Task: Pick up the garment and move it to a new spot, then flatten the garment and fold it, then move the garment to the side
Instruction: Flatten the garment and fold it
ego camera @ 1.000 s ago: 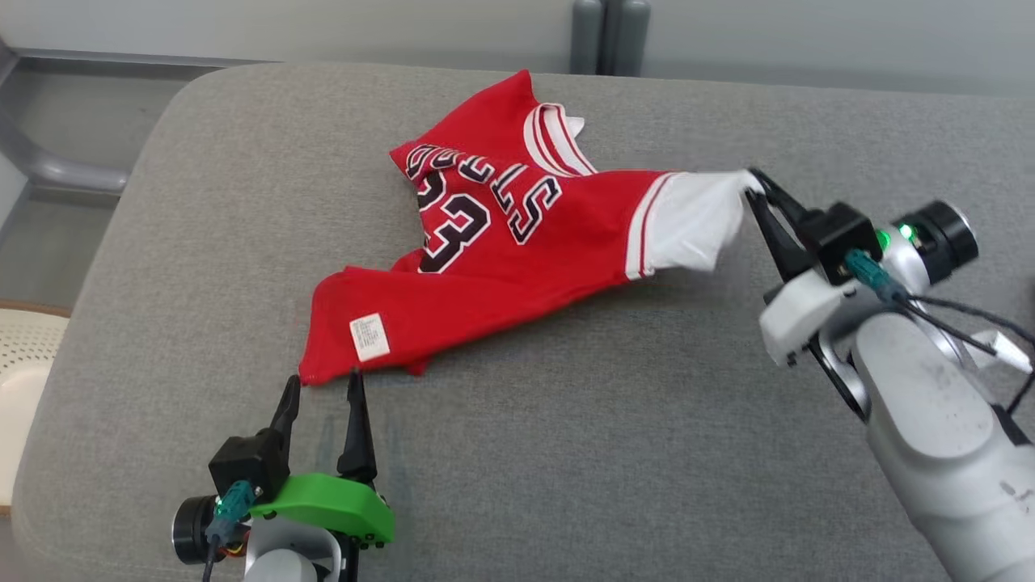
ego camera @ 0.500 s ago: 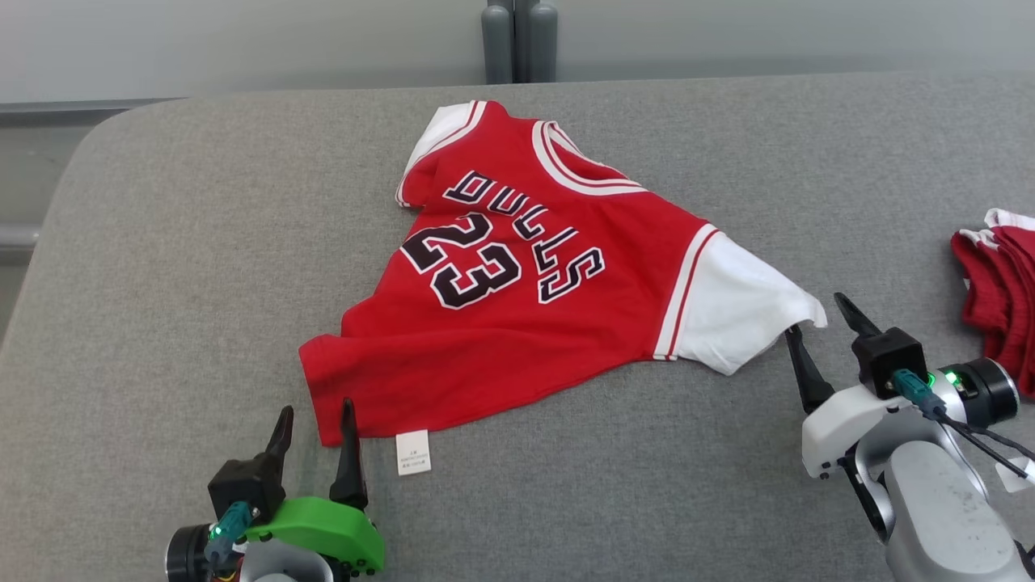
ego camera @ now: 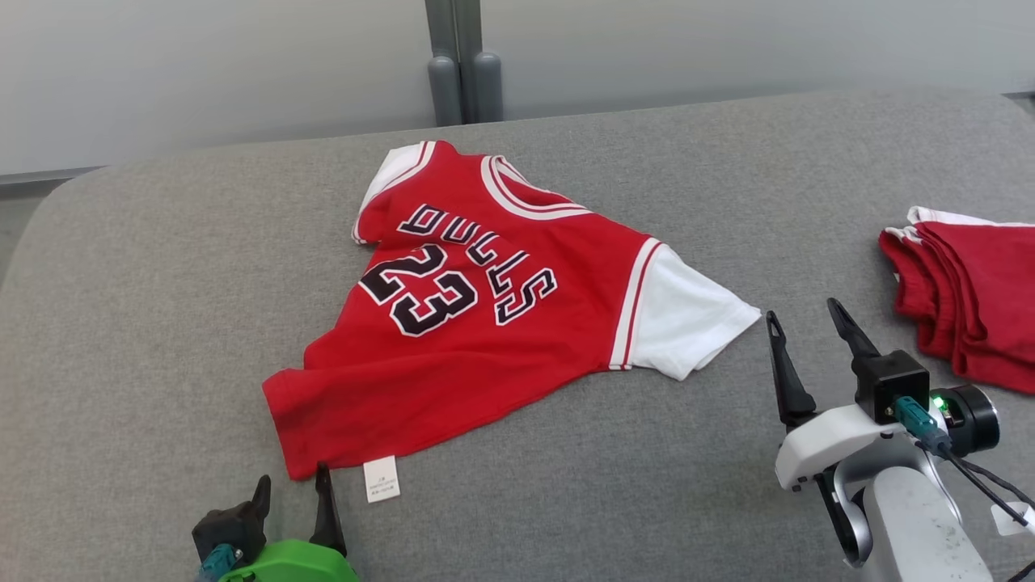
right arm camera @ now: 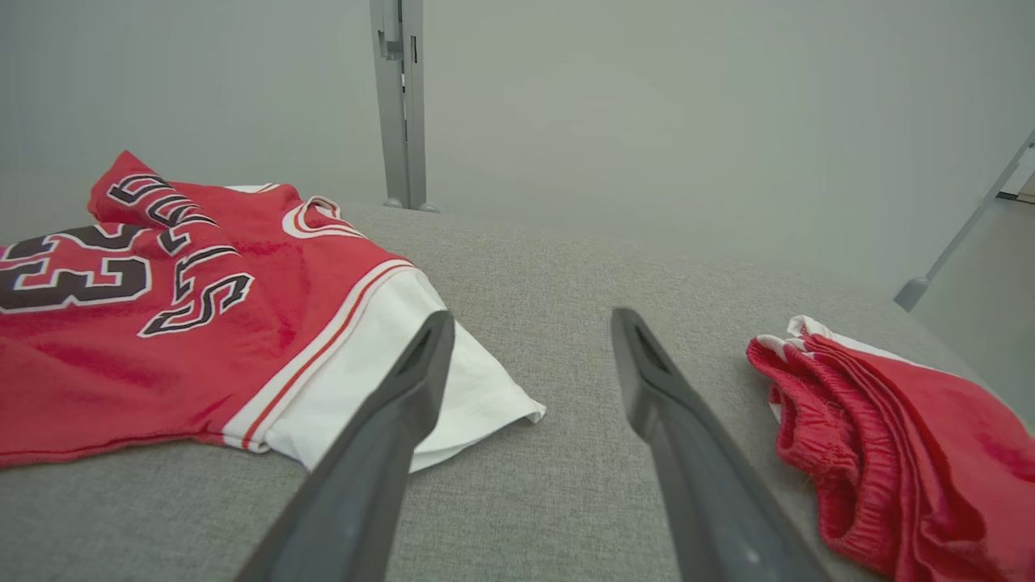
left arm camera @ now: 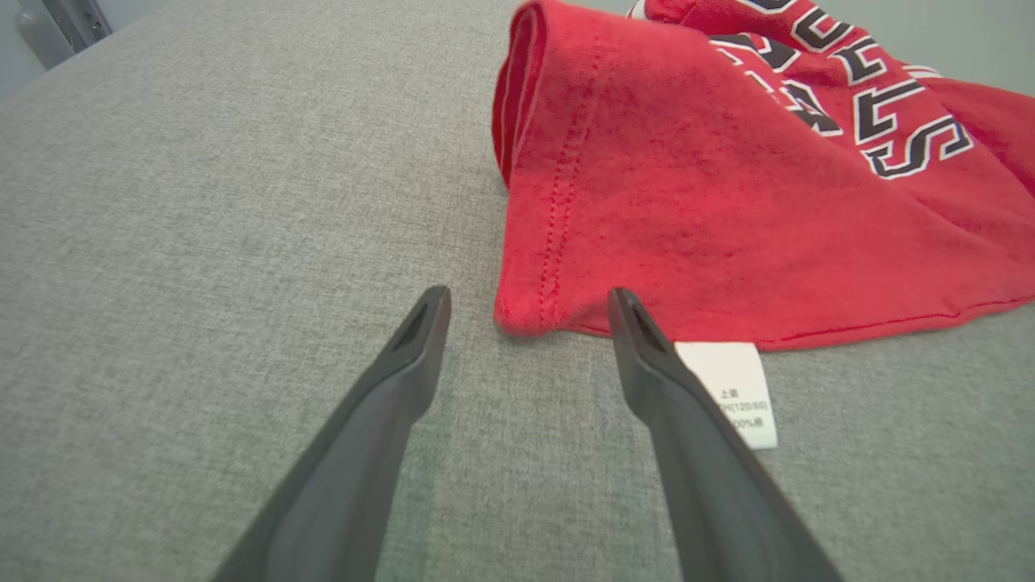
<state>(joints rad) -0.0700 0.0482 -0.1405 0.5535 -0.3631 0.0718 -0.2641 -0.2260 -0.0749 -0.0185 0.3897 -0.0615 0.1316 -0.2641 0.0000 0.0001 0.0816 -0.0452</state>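
The red-and-white cloth jersey point(ego camera: 485, 323) lies spread on the grey upholstered surface point(ego camera: 647, 469). Our left gripper point(ego camera: 293, 483) and right gripper point(ego camera: 802, 317) gape empty beside it. We judge it light and limp: pinch hem corner point(left arm camera: 524, 311), white sleeve point(ego camera: 687, 331).

We see the jersey point(ego camera: 485, 323) as soft, matt knit cloth, red and white, with smoother printed lettering. Its label point(ego camera: 381, 478) looks like thin white woven tape. The counter point(ego camera: 162, 283) wears coarse gray woven fabric. The left claw point(left arm camera: 527, 295) has smooth, matt dark plastic fingers point(left arm camera: 380, 428) and a glossy green shell point(ego camera: 299, 562). The shorts point(ego camera: 970, 299) are matt red cloth.
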